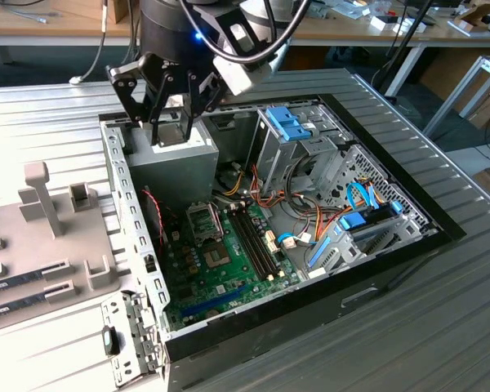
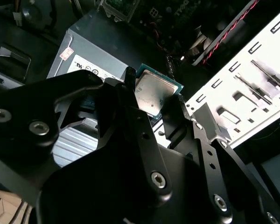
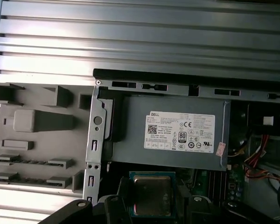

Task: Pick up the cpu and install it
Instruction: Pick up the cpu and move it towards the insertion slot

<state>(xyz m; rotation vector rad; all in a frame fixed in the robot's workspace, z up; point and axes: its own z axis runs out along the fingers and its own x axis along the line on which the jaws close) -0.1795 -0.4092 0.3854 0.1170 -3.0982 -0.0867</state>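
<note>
A: Where is the cpu (image 2: 155,93) now, pls?
B: It sits in the gripper (image 1: 170,122). In both wrist views the two black fingers (image 2: 129,83) press on two opposite edges of the chip, so the jaws stand only as wide as the cpu, no wider. The silver top faces the wrist cams, and the green board rim shows around it.
A: Tilted or level?
B: Approx. square to the gripper, as far as one can see. The chip is square, so it has no long axis; only the two gripped edges matter.
A: And what lies under the tool?
B: Directly below the gripper is the grey power supply (image 1: 167,167) w/ its white label, inside the open pc case (image 1: 117,184). The cpu appears to be apart from it, not resting on it.
A: So the socket (image 1: 204,219) is not under the tool?
B: No. In the exterior view the silvery socket frame lies on the green motherboard (image 1: 220,265), lower than the gripper and past the edge of the power supply, a little toward the exterior view's right. The memory sticks (image 1: 253,237) run just beside it, on the side far from the tool.
A: Judgement?
B: Pick-up seems done, install is not. The relation that counts: the socket is down and sideways from the fingers, well apart.
</note>
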